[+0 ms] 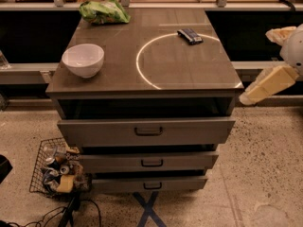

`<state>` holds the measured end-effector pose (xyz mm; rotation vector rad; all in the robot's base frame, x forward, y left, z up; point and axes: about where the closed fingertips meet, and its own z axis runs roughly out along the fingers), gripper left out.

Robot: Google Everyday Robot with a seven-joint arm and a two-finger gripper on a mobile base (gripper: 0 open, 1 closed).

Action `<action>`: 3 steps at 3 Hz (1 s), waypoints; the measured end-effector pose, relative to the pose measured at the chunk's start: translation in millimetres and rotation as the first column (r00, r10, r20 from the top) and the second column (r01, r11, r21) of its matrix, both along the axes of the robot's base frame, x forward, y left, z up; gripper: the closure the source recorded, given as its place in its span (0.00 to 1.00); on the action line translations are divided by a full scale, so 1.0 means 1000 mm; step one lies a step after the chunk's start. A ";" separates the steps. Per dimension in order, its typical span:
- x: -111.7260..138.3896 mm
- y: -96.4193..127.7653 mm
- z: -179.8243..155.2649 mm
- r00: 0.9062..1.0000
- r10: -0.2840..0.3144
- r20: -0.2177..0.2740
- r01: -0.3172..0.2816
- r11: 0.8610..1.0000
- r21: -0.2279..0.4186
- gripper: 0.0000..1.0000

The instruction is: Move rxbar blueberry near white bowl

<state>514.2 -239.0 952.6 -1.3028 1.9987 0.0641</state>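
The rxbar blueberry (190,36), a small dark flat bar, lies at the far right of the cabinet top (180,65), on the bright ring of light. The white bowl (83,59) stands at the near left of the top, well apart from the bar. My gripper (269,83) is a pale cream shape at the right edge of the view. It is off the cabinet's right side, level with its front corner, and touches nothing.
A green snack bag (103,11) lies at the far left corner of the top. Three drawers (147,131) stand slightly pulled out below. A wire basket of clutter (56,170) and cables sit on the floor at the left.
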 end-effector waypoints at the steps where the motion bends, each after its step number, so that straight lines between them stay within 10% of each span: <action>1: 0.048 0.006 0.005 0.990 -0.025 0.142 0.004 0.989 0.147 0.00; 2: 0.101 0.003 0.020 0.947 -0.133 0.292 0.052 0.961 0.272 0.00; 3: 0.108 -0.003 0.030 0.930 -0.168 0.327 0.077 0.959 0.273 0.00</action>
